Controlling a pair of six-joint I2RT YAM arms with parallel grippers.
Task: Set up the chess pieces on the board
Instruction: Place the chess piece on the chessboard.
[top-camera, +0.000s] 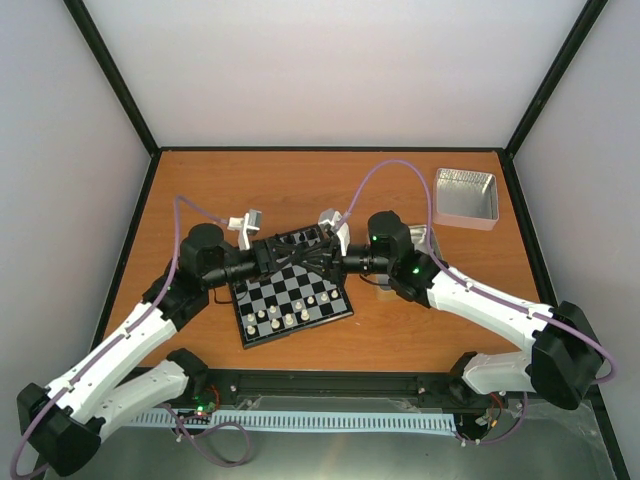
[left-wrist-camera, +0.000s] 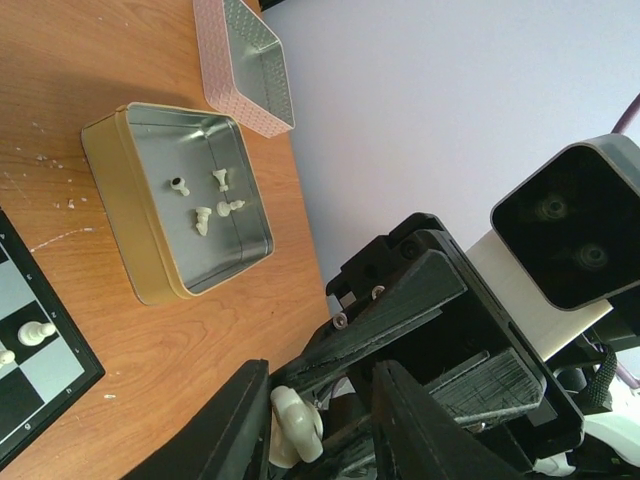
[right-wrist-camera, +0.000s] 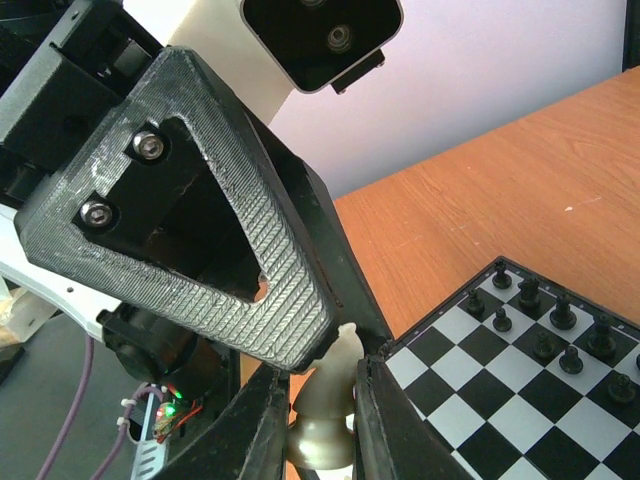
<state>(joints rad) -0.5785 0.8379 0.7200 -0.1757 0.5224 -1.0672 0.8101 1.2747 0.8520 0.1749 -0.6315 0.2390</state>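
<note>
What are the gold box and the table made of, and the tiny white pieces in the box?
The gold box looks like thin metal: its inside is shiny silver. The table looks like wood or a wood-look coating, with orange-brown grain lines; I cannot tell which. The tiny white pieces look like smooth cream plastic, probably.

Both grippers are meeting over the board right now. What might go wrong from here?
The white chess piece pinched in the right gripper is tiny, and the left gripper crowds it; a nudge may drop it. It hangs over the board, so falling, it could topple standing black pieces.
</note>
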